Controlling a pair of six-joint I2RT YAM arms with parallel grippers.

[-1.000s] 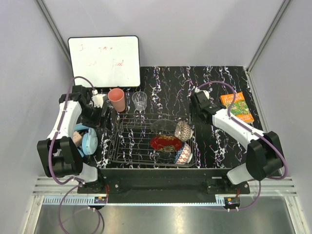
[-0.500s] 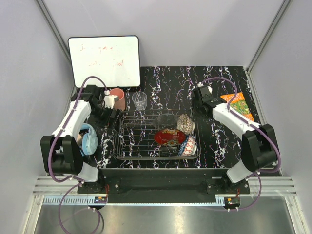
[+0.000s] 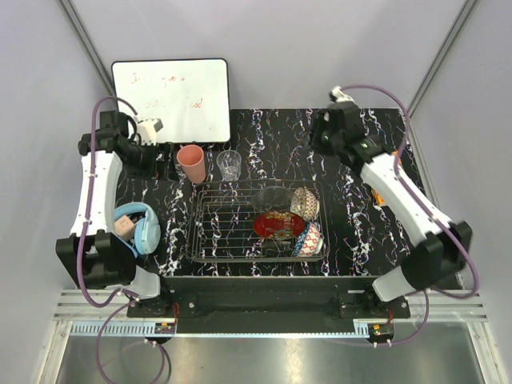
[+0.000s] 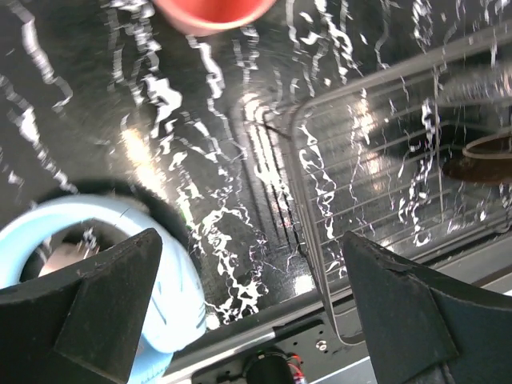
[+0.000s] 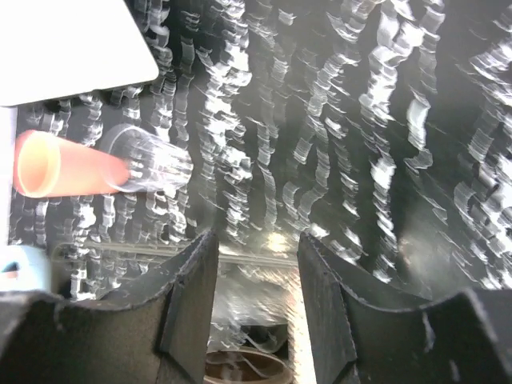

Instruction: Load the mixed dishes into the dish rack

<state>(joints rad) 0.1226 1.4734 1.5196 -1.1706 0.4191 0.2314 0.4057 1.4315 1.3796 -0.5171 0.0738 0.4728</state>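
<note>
The dark wire dish rack stands at the table's near middle. Its right half holds the clear glass bowl, beige speckled bowl, red gold-patterned plate and blue patterned bowl. The salmon-pink cup and the clear tumbler stand upright on the table just behind the rack. My left gripper hangs open and empty left of the cup. My right gripper is raised, open and empty, behind the rack's right end. The cup and tumbler are far to its left.
The white board leans at the back left. The light-blue headphones lie left of the rack and show in the left wrist view. A sliver of the orange book shows under my right arm.
Both arms have lifted and drawn back from the rack. The left gripper has moved away from the cup toward the white board. The rack sits squarer than one second ago.
</note>
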